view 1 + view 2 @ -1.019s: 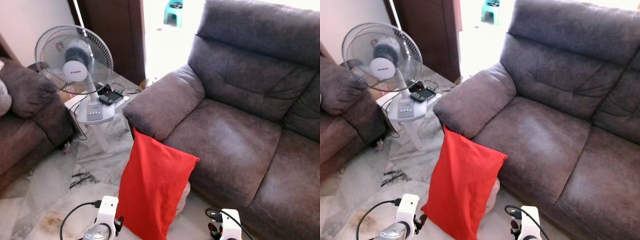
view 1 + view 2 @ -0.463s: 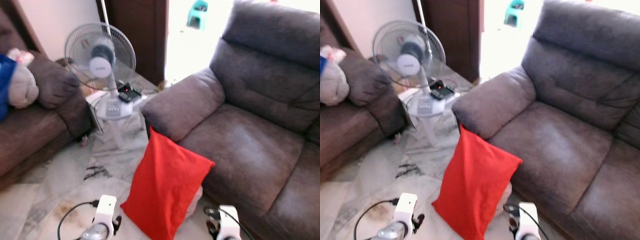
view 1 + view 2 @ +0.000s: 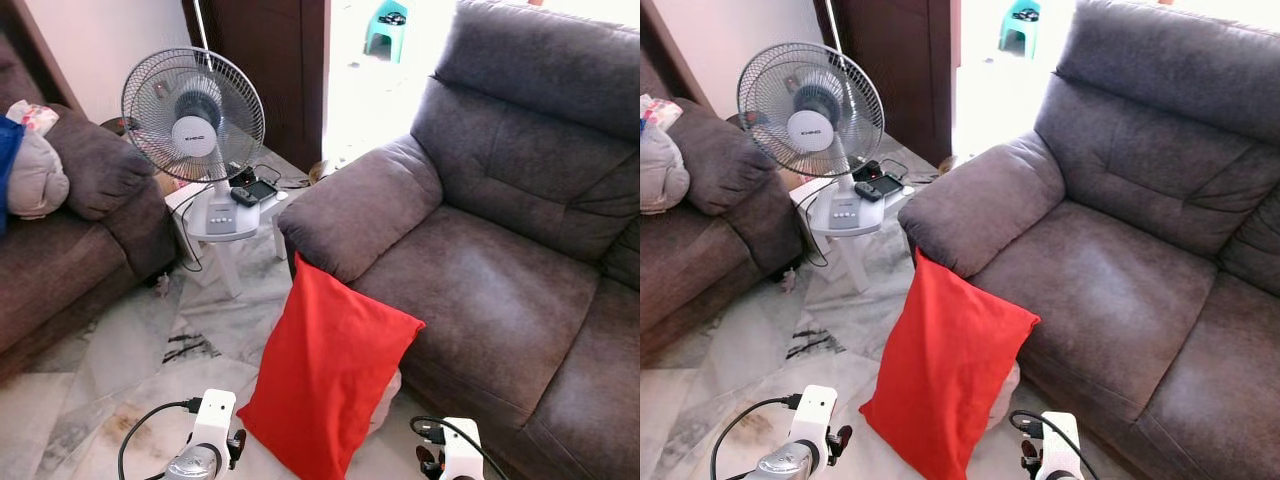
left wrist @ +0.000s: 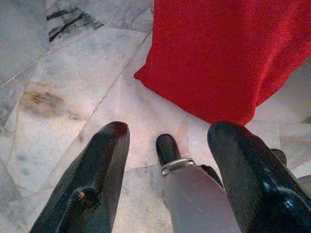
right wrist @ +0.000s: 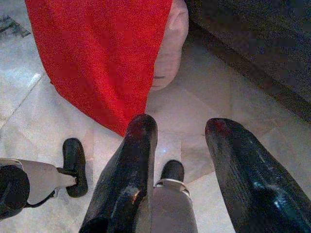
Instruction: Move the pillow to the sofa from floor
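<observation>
Marble-tiled living room floor [image 3: 120, 350], pale with dark veining. Grey-brown sofa [image 3: 480, 290] fills the right and far side; a second sofa [image 3: 60, 260] sits at the left edge with soft items piled on it. Between the two, a white pedestal fan [image 3: 193, 115] stands on a small white stool, with a phone-like device beside its base.

Task object: red pillow [image 3: 325, 375]. It stands on end on the floor, its top corner leaning against the sofa front just below the armrest. A pale rounded object [image 5: 171, 43] sits behind its lower edge, touching it; identity unclear.

Left pincer [image 4: 167, 160]: held well above the floor, pointing at the pillow's near bottom corner. Fingers spread wide, nothing between them, not touching the fabric.

Right pincer [image 5: 180, 145]: likewise well above the floor, pointing towards the pillow's lower corner, fingers parted, holding nothing.

Progress: early. The robot faces the pillow with both pincers near it, but no grasp is made. Remaining, as I judge it: close in, grip the pillow, lift it clear of the floor, and set it on the sofa seat cushion [image 3: 480, 300], which looks free to receive it
</observation>
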Tool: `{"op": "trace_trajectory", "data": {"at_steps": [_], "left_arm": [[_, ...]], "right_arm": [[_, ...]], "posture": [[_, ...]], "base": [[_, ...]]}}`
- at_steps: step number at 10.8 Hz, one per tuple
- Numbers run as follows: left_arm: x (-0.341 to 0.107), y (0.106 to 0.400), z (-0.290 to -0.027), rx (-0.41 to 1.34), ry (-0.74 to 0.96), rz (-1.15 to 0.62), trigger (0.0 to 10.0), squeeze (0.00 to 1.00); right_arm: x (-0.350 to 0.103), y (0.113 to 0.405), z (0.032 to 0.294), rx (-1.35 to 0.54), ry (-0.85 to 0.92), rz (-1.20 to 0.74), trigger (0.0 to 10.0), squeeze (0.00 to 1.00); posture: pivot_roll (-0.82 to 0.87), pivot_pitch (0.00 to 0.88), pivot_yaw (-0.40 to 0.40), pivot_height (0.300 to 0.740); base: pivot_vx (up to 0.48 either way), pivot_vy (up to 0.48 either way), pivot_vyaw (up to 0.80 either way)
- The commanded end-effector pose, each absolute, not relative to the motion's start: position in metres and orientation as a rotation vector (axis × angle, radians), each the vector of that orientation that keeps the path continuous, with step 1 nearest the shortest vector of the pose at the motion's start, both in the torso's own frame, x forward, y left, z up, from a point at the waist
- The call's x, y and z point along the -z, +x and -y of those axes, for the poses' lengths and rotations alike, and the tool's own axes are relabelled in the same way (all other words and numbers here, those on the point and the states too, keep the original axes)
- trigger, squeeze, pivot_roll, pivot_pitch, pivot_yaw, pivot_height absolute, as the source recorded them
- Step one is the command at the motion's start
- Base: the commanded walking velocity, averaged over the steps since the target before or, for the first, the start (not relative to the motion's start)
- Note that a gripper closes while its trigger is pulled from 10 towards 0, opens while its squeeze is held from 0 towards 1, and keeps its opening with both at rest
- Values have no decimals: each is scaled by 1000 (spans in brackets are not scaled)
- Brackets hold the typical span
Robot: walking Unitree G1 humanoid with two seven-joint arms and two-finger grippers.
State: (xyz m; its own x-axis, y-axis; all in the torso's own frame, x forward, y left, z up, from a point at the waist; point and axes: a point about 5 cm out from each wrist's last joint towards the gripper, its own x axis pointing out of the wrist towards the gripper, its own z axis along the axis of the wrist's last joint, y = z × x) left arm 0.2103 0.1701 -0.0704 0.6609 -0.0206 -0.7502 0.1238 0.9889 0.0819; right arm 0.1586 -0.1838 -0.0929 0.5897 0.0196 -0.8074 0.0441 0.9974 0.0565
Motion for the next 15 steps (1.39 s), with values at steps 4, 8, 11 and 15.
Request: {"op": "trace_trajectory", "data": {"at_steps": [4,8,11,15], "left_arm": [[72,207,-172,84,147,-865,10000,0],[72,207,-173,86,151,-866,10000,0],[73,207,-172,87,149,-866,10000,0],[72,207,-172,89,150,-865,10000,0]], "right_arm": [[94,161,174,29,99,-950,10000,0],[94,158,182,46,108,-956,10000,0],[94,159,184,46,102,-955,10000,0],[93,161,182,39,102,-944,10000,0]], "posture": [[-9,0,-12,740],[-8,0,-11,740],[-7,0,-12,740],[-9,0,-11,740]], "base": [[0,0,200],[0,0,0],[0,0,0],[248,0,0]]}}
